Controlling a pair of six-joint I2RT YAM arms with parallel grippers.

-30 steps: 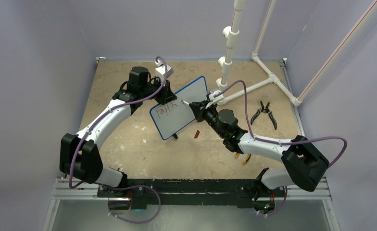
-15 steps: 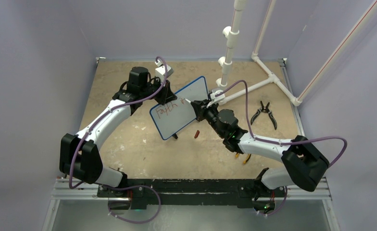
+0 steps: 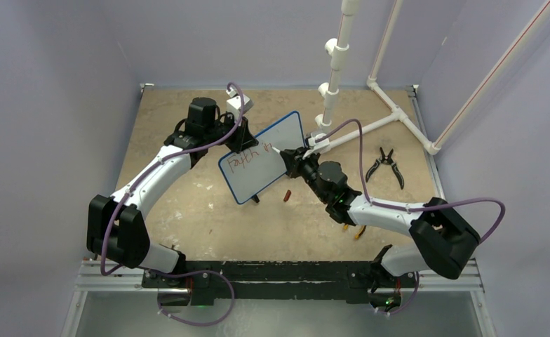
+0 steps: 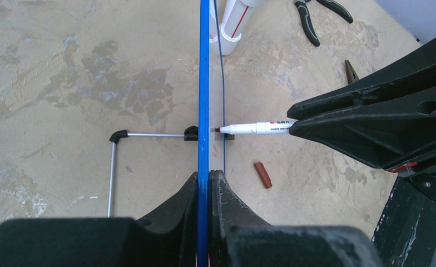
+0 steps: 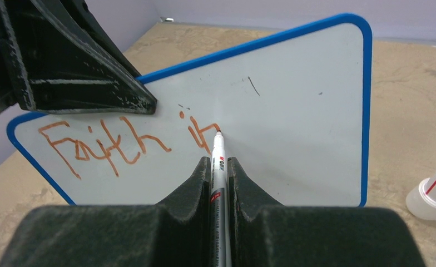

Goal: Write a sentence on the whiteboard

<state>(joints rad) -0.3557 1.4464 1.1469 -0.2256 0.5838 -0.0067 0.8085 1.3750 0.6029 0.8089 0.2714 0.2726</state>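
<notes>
Whiteboard (image 3: 265, 175) was held tilted at mid-table (image 3: 188, 210), its blue rim clamped edge-on by left gripper (image 4: 204, 178). Marker (image 5: 218, 150) was clamped in right gripper (image 5: 219, 164), tip pressed on board face. Sentence (image 5: 110, 146) was seen part-written in red: "Faith in". Red cap (image 4: 263, 174) was seen on table near board. Pliers (image 3: 385, 166) were seen well apart, far right.

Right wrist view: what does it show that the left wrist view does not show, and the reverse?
Only the right wrist view shows the whiteboard face-on, with the sentence so far reading "Faith in" in red. Only the left wrist view shows the board edge-on as a blue line, its wire stand, and a red cap and pliers on the table. Both show the left gripper clamping the board's rim and the right gripper holding the marker, tip at the board.
</notes>
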